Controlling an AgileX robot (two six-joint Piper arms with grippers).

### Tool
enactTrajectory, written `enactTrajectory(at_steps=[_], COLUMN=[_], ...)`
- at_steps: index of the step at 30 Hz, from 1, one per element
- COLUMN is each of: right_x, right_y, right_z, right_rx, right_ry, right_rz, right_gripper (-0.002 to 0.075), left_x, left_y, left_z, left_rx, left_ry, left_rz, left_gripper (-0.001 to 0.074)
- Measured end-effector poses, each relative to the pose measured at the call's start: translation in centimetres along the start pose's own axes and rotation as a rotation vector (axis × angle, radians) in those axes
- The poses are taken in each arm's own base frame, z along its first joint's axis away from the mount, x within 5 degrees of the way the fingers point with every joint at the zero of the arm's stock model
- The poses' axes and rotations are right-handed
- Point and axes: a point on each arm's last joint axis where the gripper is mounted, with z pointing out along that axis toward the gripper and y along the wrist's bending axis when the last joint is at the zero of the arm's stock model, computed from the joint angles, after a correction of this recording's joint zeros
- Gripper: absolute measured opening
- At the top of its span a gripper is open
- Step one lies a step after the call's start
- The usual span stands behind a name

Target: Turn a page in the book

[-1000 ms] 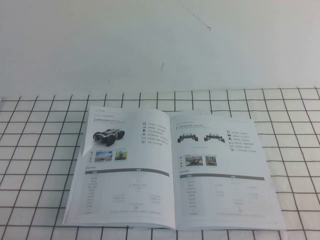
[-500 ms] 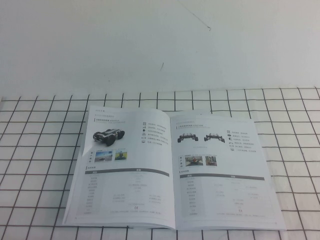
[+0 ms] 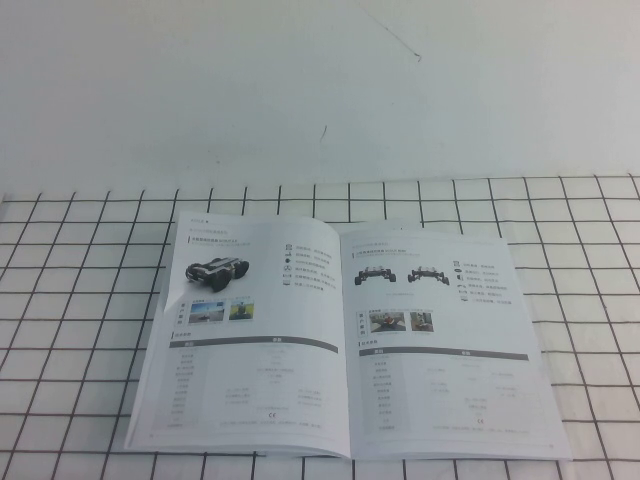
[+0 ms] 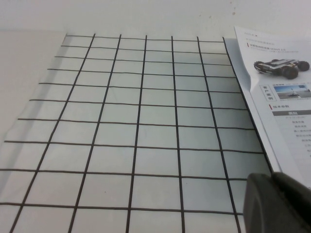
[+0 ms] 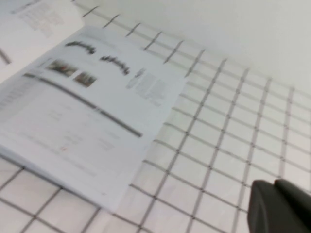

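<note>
From above, the book (image 3: 340, 345) lies open and flat on the gridded mat (image 3: 80, 330), near the table's front edge. At the left wrist, the left gripper (image 4: 279, 204) hovers just left of the book; finger state untellable. At the right wrist, the right gripper (image 5: 282, 208) hovers right of it, likewise untellable.

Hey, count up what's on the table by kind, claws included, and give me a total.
Book, lying open: 1
Grid mat under it: 1
Claws: 2, each only a dark tip in its own wrist view, off the book: left claw by the book's left side, right claw by its right side
Total: 4
</note>
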Motion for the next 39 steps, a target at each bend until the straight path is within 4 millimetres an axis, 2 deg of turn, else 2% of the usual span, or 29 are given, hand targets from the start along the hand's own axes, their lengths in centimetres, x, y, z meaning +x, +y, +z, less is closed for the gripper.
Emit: enactTrajectory(at_steps=[2,5,14,24,31,39], right_x=[0.4,1.7,5.2,5.1,5.1,5.3], right_y=[-0.2,-0.4,0.3,0.1,0.1,-0.2], right_z=[-0.5,0.0,2.3,2.5,2.5,2.4], right_rx=[0.085,0.148,0.133,0.160,0.159,0.202], right_ry=[-0.024,0.003,0.048,-0.002,-0.010,0.008], right_rz=[-0.037,-0.063,0.006,0.019,0.159,0.186], right_gripper=[0.0000,0.0000,0.0000,0.0000,0.0000,0.0000], left_x=[0.0,0.0,0.0,0.0,0.0,0.0], left_y=[0.0,0.0,0.0,0.0,0.0,0.0], left_z=[0.0,0.0,0.0,0.0,0.0,0.0], left_rx=[0.000,0.000,0.000,0.000,0.000,0.000], left_ry=[0.000,0.000,0.000,0.002,0.002,0.002], left_rz=[0.000,0.000,0.002,0.002,0.002,0.002], left_gripper=[-0.0004,-0.0004,-0.0004,-0.0004,-0.0004,-0.0004])
